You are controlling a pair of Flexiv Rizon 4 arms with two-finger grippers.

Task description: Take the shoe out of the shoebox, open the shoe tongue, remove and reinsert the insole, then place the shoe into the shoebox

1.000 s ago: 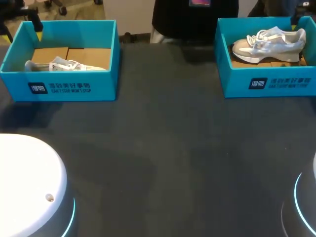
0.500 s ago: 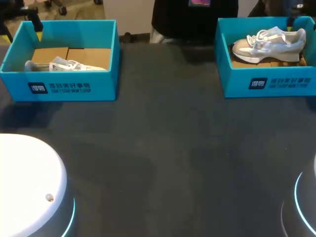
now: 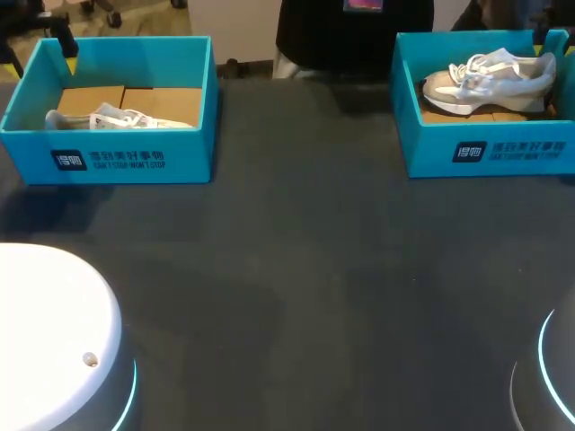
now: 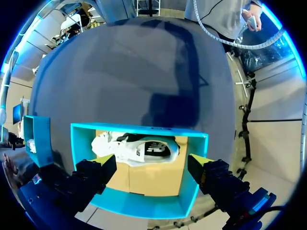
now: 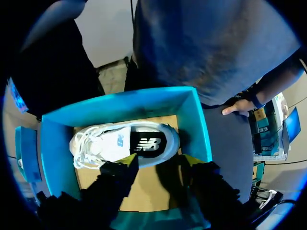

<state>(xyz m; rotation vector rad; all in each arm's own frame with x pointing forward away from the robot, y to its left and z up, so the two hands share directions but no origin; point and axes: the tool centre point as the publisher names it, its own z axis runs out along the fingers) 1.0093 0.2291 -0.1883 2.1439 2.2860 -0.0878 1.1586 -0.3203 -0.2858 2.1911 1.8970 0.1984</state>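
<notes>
Dark table: left pincer gapes above a shoebox; right pincer spread, seemingly clear of shoe.

Dim overhead light, soft shadows

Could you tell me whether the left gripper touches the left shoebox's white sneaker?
Apart. The head view shows the left gripper at the blue shoebox's far corner, clear of the white sneaker by the near wall.
</notes>
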